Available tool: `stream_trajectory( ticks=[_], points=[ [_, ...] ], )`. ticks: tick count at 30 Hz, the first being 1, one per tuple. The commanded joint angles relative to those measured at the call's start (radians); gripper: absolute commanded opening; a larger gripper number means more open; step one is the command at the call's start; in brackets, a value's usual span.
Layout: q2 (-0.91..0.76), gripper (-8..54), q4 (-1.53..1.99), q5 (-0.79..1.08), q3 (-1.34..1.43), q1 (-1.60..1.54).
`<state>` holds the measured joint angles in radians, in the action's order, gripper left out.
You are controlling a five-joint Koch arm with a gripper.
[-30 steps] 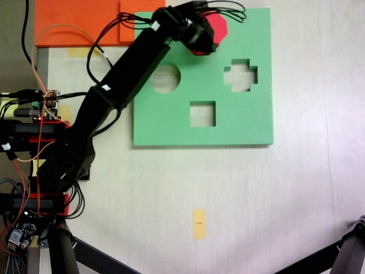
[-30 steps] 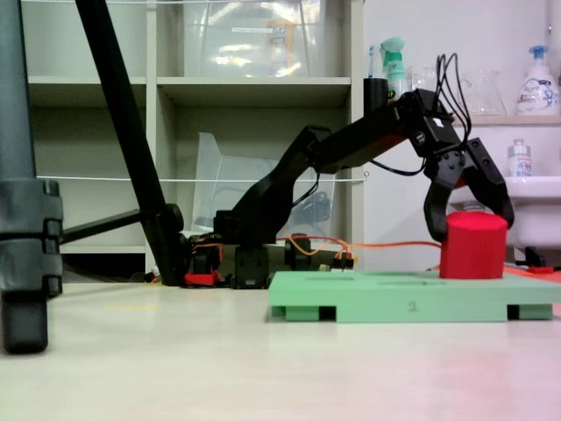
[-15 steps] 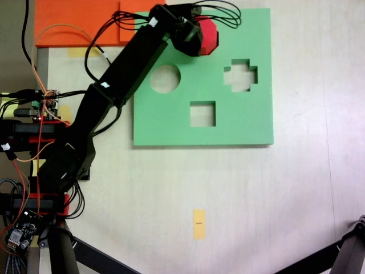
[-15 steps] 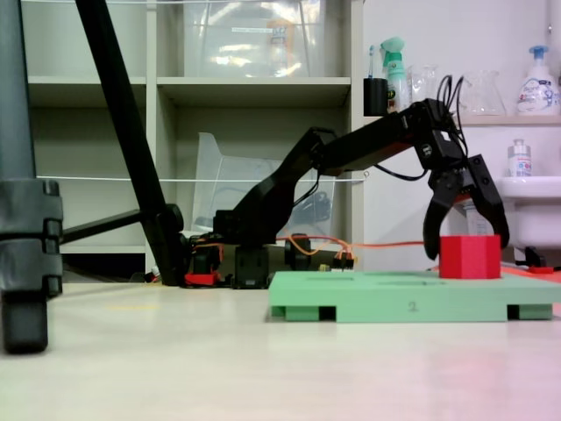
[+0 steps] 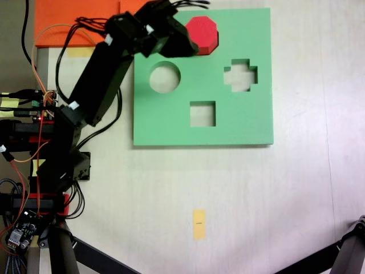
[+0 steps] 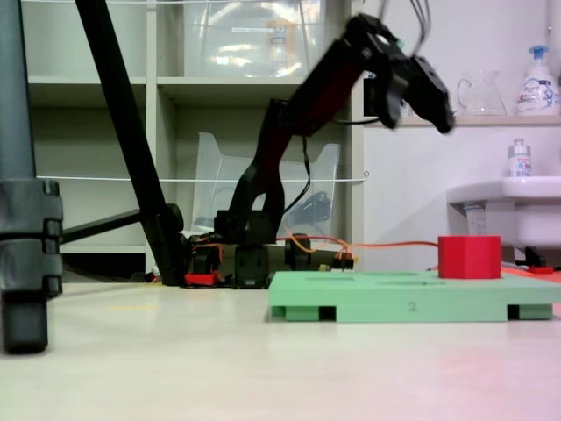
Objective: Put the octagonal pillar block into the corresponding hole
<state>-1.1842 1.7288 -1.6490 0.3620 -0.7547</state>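
The octagonal pillar block (image 6: 469,256) is seated in the corresponding hole (image 5: 212,50) of the green foam board (image 5: 239,114). The end effector (image 6: 419,88) is held well above it and toward the arm's base, gripping nothing; its jaws are partly parted.

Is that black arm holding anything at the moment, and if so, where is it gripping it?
Nothing is held. The tool hangs high in the air, well clear of the red octagonal block, which sits partly sunk in the green board.

The red block (image 6: 469,256) sits in the green board (image 6: 412,298), claw (image 6: 429,92) raised above.
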Motion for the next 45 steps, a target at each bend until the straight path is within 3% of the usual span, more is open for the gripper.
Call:
stream_trajectory(
  ticks=[1, 5, 7, 11, 16, 22, 26, 29, 35, 45],
  points=[
    [-0.084, 46.8, 0.037, 0.236, -0.003, 0.107],
    [-0.098, 45.7, 0.035, 0.672, -0.002, 0.354],
    [-0.092, 41.2, 0.034, 0.853, 0.011, 0.451],
    [-0.156, 41.0, -0.031, 0.887, 0.193, 0.537],
    [-0.558, 37.9, -0.612, 1.126, 0.966, 0.626],
    [-0.884, 37.4, -1.264, 1.342, 1.706, 0.713],
    [-1.023, 33.7, -2.079, 1.637, 2.428, 0.787],
    [-1.078, 34.0, -2.141, 1.658, 2.689, 0.787],
    [-1.127, 34.3, -1.738, 1.651, 2.772, 0.778],
    [-1.129, 34.3, -1.741, 1.649, 2.773, 0.779]
  ],
)
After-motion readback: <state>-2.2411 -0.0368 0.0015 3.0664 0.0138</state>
